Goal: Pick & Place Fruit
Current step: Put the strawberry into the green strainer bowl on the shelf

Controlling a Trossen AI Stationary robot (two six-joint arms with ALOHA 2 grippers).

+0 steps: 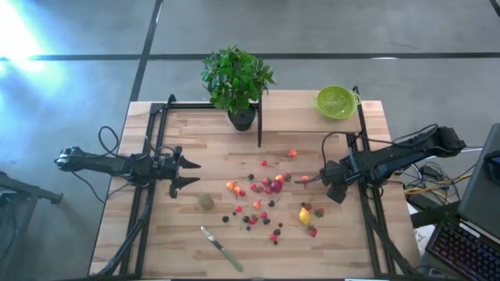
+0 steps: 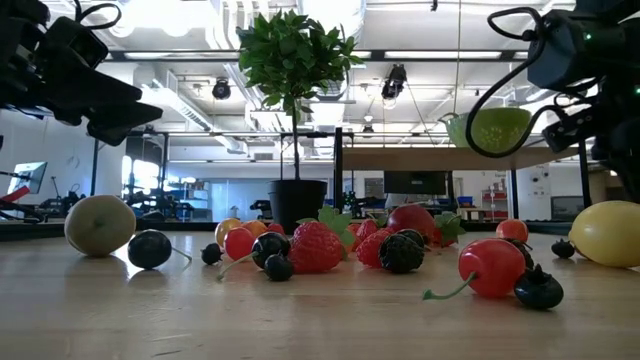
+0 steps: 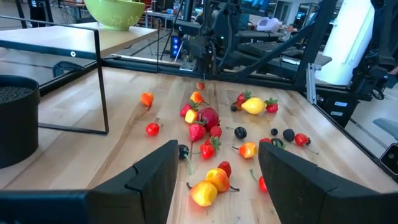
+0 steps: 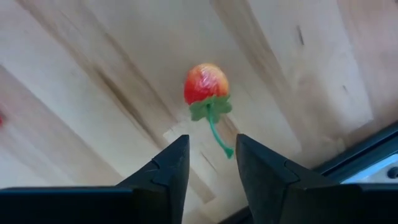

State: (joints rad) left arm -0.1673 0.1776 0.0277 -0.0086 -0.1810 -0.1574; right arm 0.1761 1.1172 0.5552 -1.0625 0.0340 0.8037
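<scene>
The fruit (image 1: 266, 195) lies scattered across the middle of the table (image 1: 172, 250), mostly toward its right half, with the lemon (image 1: 304, 215) toward the right side of the spread and the green bowl (image 1: 337, 102) at the far right corner, likely where the pieces belong. The right gripper (image 1: 340, 183) points down over a small red berry (image 4: 206, 83) with a green stem; its fingers stand slightly apart with the stem at the gap and nothing pinched yet. The left gripper (image 1: 187, 173) waits spread and empty by the left edge.
</scene>
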